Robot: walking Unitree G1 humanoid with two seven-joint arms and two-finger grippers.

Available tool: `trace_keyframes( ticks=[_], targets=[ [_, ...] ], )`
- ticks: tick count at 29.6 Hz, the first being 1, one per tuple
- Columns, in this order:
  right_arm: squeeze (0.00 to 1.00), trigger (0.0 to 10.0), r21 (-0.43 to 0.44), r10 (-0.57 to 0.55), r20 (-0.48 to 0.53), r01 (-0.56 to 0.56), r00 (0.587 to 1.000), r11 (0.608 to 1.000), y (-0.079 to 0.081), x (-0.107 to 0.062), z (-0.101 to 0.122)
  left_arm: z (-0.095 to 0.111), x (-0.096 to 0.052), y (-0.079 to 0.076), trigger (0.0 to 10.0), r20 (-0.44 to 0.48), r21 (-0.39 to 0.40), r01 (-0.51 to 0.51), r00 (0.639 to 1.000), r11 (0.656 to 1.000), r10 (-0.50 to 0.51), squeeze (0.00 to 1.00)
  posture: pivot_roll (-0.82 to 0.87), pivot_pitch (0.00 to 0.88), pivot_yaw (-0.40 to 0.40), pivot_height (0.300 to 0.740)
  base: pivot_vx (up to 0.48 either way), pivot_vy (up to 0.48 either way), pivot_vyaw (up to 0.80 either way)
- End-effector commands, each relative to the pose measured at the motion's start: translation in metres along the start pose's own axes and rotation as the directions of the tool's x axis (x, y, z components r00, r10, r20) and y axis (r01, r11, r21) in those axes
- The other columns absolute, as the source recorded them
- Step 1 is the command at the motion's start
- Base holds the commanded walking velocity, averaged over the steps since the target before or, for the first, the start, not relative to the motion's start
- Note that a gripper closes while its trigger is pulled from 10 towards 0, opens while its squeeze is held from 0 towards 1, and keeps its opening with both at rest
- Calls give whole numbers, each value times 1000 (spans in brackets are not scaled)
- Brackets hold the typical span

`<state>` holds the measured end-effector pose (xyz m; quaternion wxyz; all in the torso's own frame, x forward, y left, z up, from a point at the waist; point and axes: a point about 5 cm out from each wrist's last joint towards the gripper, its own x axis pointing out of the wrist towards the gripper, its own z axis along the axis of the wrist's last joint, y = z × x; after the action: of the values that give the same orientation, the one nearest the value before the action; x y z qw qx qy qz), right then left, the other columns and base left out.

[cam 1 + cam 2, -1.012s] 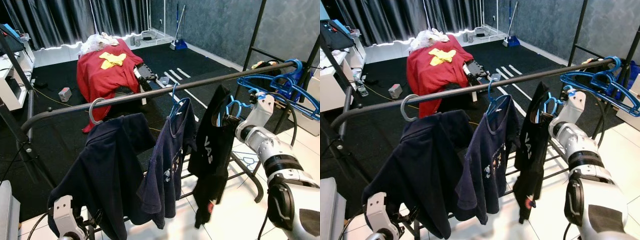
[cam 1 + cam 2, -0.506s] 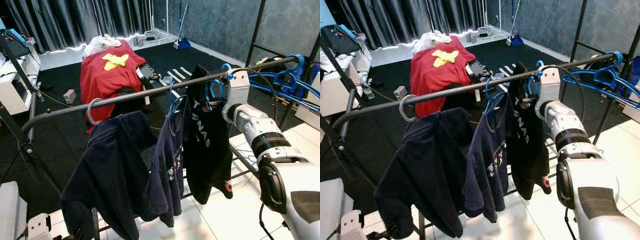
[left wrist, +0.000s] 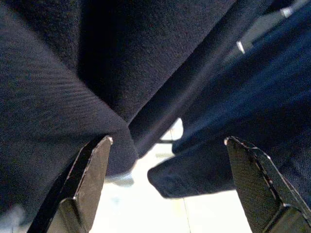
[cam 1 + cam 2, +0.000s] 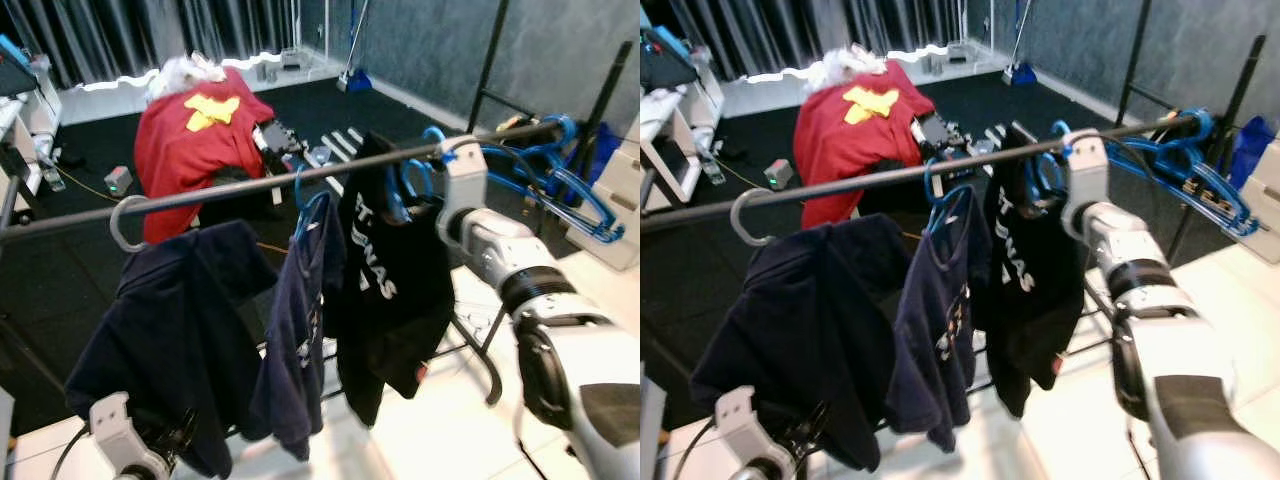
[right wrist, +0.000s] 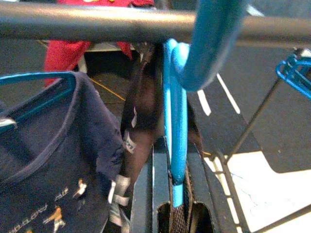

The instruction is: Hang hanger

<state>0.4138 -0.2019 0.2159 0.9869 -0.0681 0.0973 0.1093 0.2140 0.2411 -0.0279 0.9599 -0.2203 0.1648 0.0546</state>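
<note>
The right gripper [image 4: 432,190] is clamped on the blue hanger [image 5: 176,121], whose hook curls over the rail [image 5: 97,22] just above it, so the black shirt [image 4: 390,280] hangs below. The left gripper [image 3: 167,184], fingers apart, idles low under the clothes.

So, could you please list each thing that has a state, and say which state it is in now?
Black T-shirt: hanging on the blue hanger.
Blue hanger: hook over the rail.
Right tool: raised at the rail, beside the blue hanger; grip unclear.
Left tool: open, low, facing the hanging clothes.
Navy T-shirt: hanging on its own hanger.
Dark hoodie: hanging from a grey hook.
Empty blue hangers: bunched at the rail's far end.
</note>
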Motion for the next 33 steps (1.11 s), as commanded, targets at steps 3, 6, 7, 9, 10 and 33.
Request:
trace_keyframes(
  ticks=[3,6,7,9,10,33],
  targets=[
    [0,10000,-16,22,47,-21,999,1000,0,-2,1,2,-2,5,10000,5,-22,-63,998,998,63,0,-83,0,-16,736,0,-439,0],
    [0,10000,-22,50,44,-49,998,999,0,-3,-6,5,0,7,10000,10,-16,-126,992,992,126,0,-85,0,-19,736,0,-144,517],
    [0,10000,-18,61,43,-60,997,998,0,-4,-8,5,0,8,10000,9,-12,-147,989,989,148,0,-89,0,-21,736,0,0,769],
    [0,10000,-14,68,43,-67,997,998,-1,-5,-9,6,0,9,10000,7,-10,-158,987,987,158,0,-89,0,-21,736,0,0,769],
    [0,10000,-14,68,43,-67,997,998,-1,-5,-9,6,0,9,10000,7,-10,-158,987,987,158,0,-89,0,-21,736,0,0,769],
    [0,10000,-26,-104,-54,102,993,994,-26,-12,-16,5,-3,-12,10000,-31,32,-45,998,998,46,0,-92,0,-24,736,309,0,300]
  ],
)
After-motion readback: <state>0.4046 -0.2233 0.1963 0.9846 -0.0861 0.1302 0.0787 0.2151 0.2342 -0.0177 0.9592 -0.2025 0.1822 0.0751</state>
